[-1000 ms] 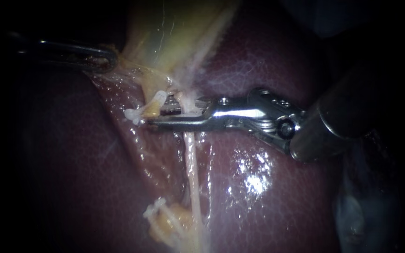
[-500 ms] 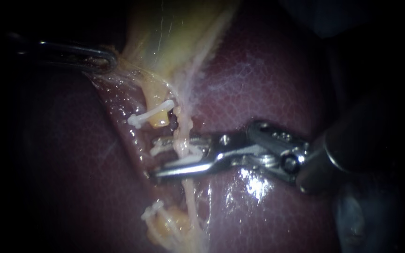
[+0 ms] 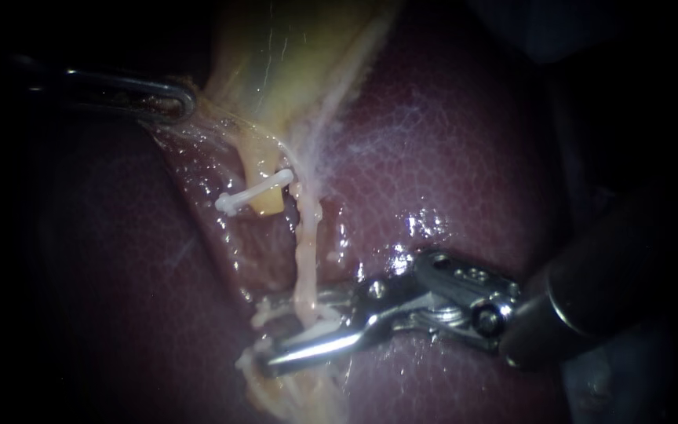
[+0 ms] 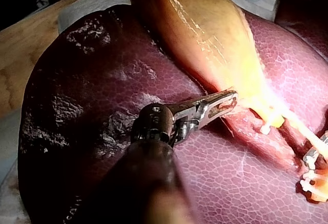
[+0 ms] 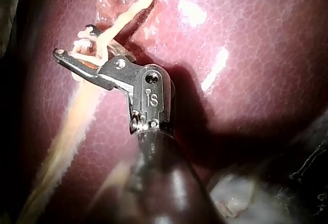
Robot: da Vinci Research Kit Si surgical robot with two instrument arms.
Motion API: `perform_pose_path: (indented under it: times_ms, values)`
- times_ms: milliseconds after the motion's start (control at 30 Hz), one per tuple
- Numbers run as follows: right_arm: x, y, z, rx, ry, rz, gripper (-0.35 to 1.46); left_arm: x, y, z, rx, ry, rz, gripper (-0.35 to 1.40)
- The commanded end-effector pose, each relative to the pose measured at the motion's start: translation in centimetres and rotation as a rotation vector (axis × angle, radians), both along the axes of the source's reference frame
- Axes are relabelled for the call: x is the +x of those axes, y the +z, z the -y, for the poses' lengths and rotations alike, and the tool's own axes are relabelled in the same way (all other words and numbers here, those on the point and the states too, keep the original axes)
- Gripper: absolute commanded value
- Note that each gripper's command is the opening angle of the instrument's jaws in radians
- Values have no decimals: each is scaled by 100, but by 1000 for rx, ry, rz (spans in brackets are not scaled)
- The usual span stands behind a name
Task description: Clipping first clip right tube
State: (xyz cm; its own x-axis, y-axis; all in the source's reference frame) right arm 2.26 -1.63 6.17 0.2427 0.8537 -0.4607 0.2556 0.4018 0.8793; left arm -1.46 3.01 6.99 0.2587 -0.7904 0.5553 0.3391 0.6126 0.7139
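Observation:
A pale tube (image 3: pixel 305 243) runs down from the gallbladder (image 3: pixel 292 63) over the liver (image 3: pixel 449 157). My right instrument (image 3: pixel 268 338) straddles the tube low down, one jaw on each side and a gap between them. A white clip (image 3: pixel 317 325) sits in those jaws around the tube. In the right wrist view the same jaws (image 5: pixel 77 40) hold the clip across the tube (image 5: pixel 123 16). My left instrument (image 3: pixel 170 98) is shut on the gallbladder's edge and holds it taut; its jaws (image 4: pixel 228 101) lie together there.
A closed white clip (image 3: pixel 254 191) sits on a short yellow stump beside the tube. Another white clip (image 3: pixel 246 363) lies on yellow tissue just beyond the right jaws' tips. In the left wrist view both clips show (image 4: pixel 266 128) (image 4: pixel 307 185).
My right instrument has slid down along the tube, from beside the upper clip to just above the lower clip. The left instrument has not moved.

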Motion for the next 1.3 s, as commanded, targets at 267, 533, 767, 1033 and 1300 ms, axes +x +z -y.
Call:
perform_pose_path:
  times_ms: [267, 533, 767, 1033, 1300]
  values:
    - [-1, 0, 6, 7, -13, -3, 46, 0, 0, 0, 0, 0, 0, -35]
    - [-9, 8, 2, 11, -11, 1, 28, 0, -1, 0, 0, 0, 0, -35]
    - [-14, 9, 1, 12, -13, 0, 9, 0, -1, 0, 0, 0, 0, -35]
    - [-16, 8, 1, 12, -12, 0, -25, 1, -1, 0, 5, -2, 0, -35]
    - [-18, 8, 1, 12, -22, -3, -35, 1, -1, 0, 6, -2, 0, -35]
